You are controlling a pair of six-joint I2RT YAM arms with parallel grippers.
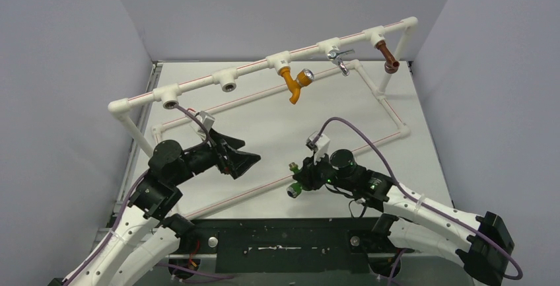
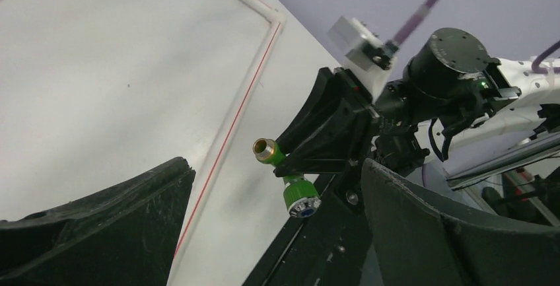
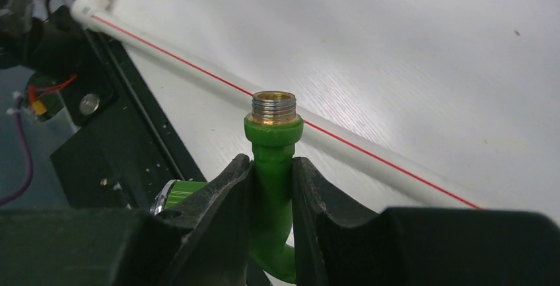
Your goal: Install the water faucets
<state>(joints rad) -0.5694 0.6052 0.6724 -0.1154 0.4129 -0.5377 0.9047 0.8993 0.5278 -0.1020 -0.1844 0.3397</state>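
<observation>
Right wrist view: the right gripper is clamped on the green faucet mid-body, just above the near pipe. The faucet's long axis runs along the jaws, with the threaded brass end poking out past the tips. The left gripper is wide open on the pipe's far side.

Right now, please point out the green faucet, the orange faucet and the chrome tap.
green faucet [image 3: 271,170]: right wrist view, on its green stem.
orange faucet [image 1: 290,82]: top external view, on its body.
chrome tap [image 1: 341,54]: top external view, on its handle.
</observation>
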